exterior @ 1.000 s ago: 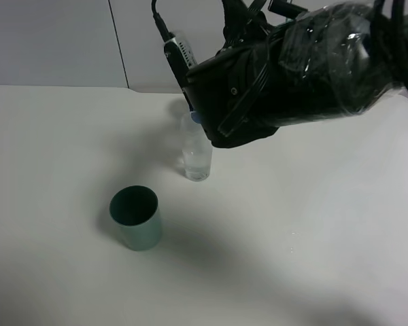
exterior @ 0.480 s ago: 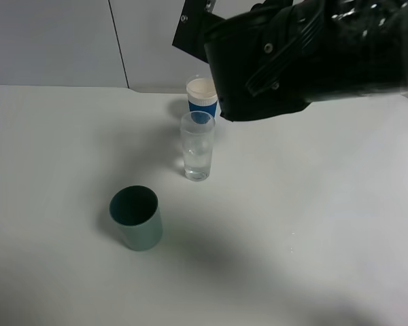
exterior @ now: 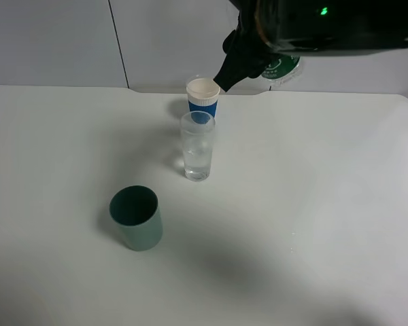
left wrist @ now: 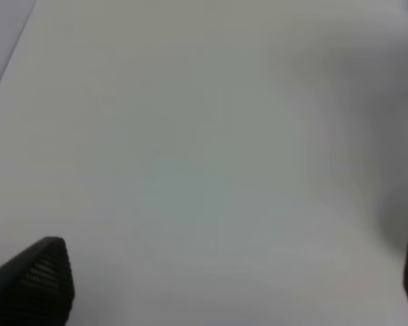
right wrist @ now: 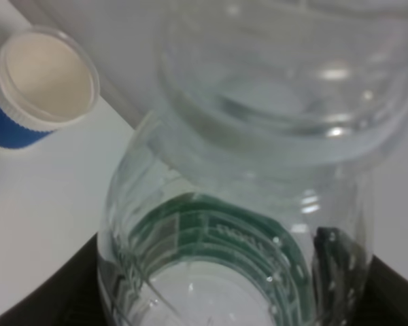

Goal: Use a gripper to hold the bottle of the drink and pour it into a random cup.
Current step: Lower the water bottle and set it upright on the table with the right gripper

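Arm (exterior: 340,24) raised high, right gripper (exterior: 255,61) clamping the bottle (right wrist: 238,224); left gripper (left wrist: 224,282) spread wide. Glass (exterior: 198,149) holds some liquid; blue cup (exterior: 203,98) empty.

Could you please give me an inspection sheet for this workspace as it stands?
Surface: white table, plain.
Job's things: bottle, green label, no cap seen, held above the table; glass tumbler upright, seems to hold some clear liquid.
Clutter: teal cup upright, nearer the camera; blue cup upright, just behind the tumbler.
Grippers: right gripper high at the back, jaws closed on the bottle; left gripper jaws apart, empty, over bare table.
Cables: nothing seen.
Surroundings: pale wall panels behind the table.
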Motion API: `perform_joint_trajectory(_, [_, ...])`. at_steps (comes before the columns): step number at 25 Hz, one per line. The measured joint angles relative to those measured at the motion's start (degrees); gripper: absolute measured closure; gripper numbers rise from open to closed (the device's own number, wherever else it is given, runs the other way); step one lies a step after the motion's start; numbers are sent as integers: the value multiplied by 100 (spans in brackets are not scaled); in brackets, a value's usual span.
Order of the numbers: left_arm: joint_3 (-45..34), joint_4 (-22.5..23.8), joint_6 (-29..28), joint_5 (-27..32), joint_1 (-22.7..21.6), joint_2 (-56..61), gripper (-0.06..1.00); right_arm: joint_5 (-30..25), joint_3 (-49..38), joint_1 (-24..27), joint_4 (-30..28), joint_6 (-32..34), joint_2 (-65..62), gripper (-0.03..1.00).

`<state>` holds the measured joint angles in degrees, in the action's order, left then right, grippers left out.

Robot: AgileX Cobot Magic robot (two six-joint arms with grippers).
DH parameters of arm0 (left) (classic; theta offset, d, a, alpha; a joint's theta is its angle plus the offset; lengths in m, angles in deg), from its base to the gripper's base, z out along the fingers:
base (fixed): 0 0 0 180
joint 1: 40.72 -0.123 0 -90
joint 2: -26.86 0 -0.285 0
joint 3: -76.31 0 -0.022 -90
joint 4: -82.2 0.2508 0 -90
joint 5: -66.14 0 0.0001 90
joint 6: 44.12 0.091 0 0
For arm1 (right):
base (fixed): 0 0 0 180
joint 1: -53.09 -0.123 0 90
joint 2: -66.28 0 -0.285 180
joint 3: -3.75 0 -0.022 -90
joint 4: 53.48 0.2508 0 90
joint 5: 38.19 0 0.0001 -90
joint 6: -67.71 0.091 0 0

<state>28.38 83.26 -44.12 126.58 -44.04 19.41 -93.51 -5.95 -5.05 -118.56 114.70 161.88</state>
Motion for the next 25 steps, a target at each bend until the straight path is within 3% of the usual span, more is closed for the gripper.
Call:
perform_joint_trajectory(6, [0,0,0,0,0,0,-4,148,0,0,622,-62,-382,40])
perform_joint_trajectory(9, [0,0,0,0,0,0,-4,253,0,15,1134,-574,-545,40])
perform_joint_trajectory(16, [0,0,0,0,0,0,-4,394,0,411,2945,-2785,-708,40])
perform_joint_trajectory(25, [0,0,0,0,0,0,-4,1722,0,674,5072,-5034,-836,40])
